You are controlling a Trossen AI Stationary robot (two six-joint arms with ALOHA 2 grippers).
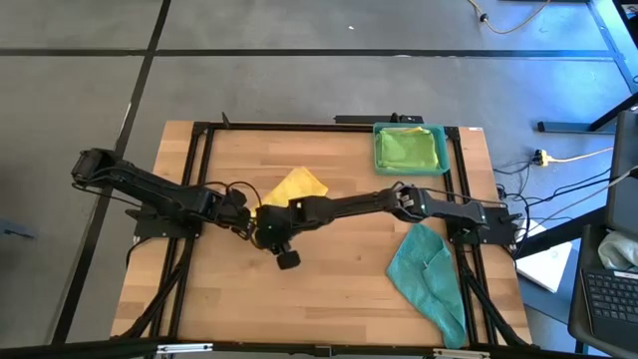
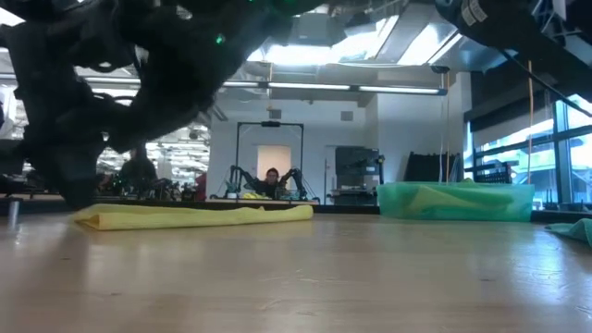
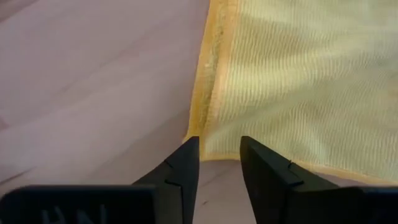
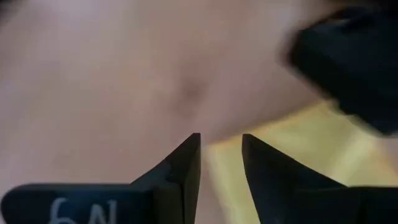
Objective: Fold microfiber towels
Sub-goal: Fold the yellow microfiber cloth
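The soft yellow cloth lies folded in the middle of the wooden table. The left gripper sits at its corner, fingers apart, holding nothing. The right gripper is close by, fingers apart too.

Floor: grey, crossed by dark seam lines around the surface.
Surface: light wooden planks in a black frame.
Ceiling lights: long bright strips overhead.
Windows: tall panes at the room's right side.
Back wall: pale, with a lit doorway at centre.
Person: seated far behind.
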